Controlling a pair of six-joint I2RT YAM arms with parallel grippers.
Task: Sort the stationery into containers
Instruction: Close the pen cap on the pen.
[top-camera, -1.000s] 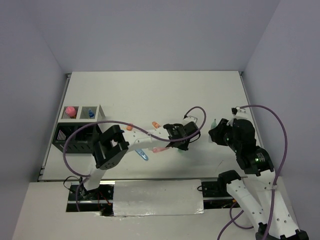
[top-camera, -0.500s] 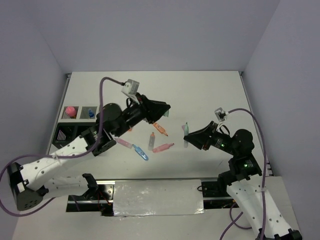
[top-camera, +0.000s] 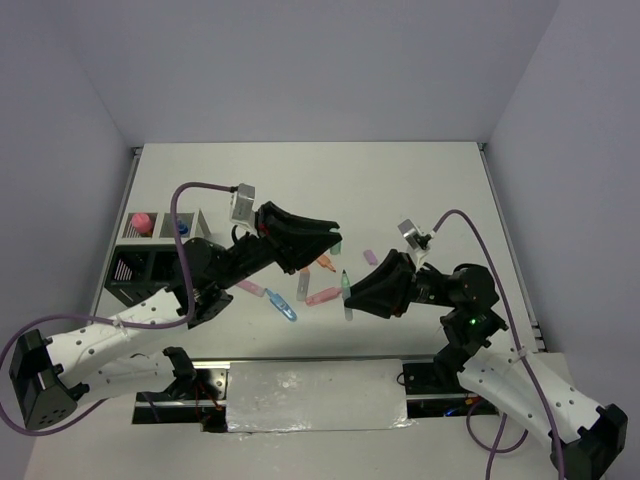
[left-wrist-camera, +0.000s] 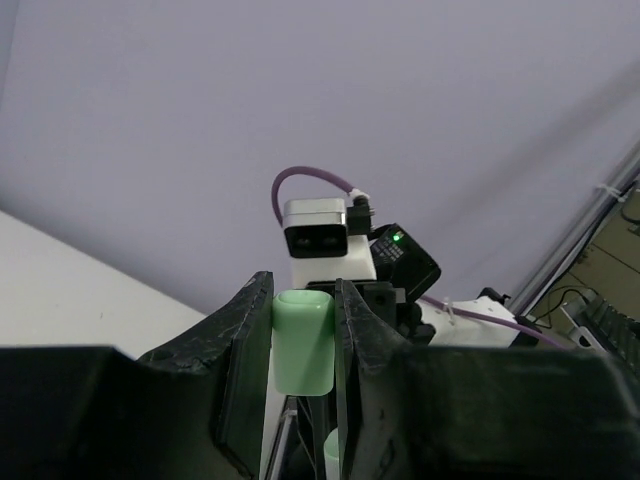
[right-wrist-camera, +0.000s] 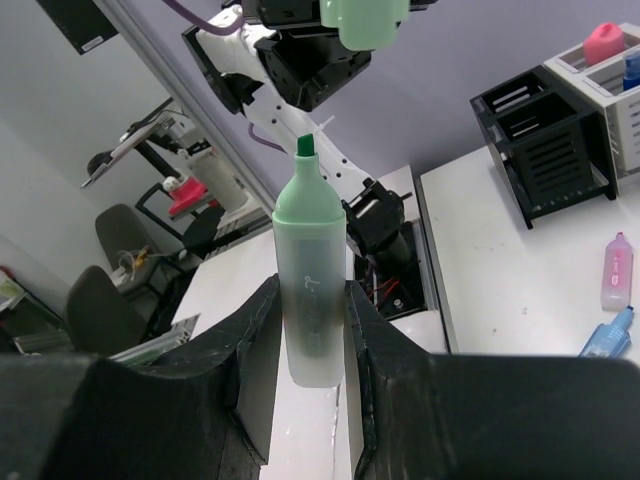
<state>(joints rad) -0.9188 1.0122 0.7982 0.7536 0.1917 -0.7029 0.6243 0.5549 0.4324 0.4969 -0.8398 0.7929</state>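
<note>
My left gripper (top-camera: 330, 240) is shut on a short pale green cap (left-wrist-camera: 303, 342), raised over the middle of the table. My right gripper (top-camera: 352, 292) is shut on the barrel of an uncapped green highlighter (right-wrist-camera: 312, 290). Its dark tip points at the cap (right-wrist-camera: 365, 20), a short gap away. More stationery lies on the table below: an orange pen (top-camera: 325, 263), a pink pen (top-camera: 322, 296), a blue pen (top-camera: 280, 305), another pink one (top-camera: 250, 288) and a lavender eraser (top-camera: 370, 257). The containers (top-camera: 160, 250) stand at the left. Their white compartments hold a pink-capped tube (top-camera: 141, 222) and a blue-capped bottle (top-camera: 181, 228).
The black slatted compartments (top-camera: 140, 270) sit in front of the white ones, near the table's left edge. In the right wrist view the black container (right-wrist-camera: 545, 150) stands far right, with a pink pen (right-wrist-camera: 617, 270) and a blue pen (right-wrist-camera: 608, 335) lying near it.
Both arms have swung. The right gripper has carried the green highlighter left toward the table's middle. The left gripper, holding the cap, now hangs just beyond the highlighter's tip.
</note>
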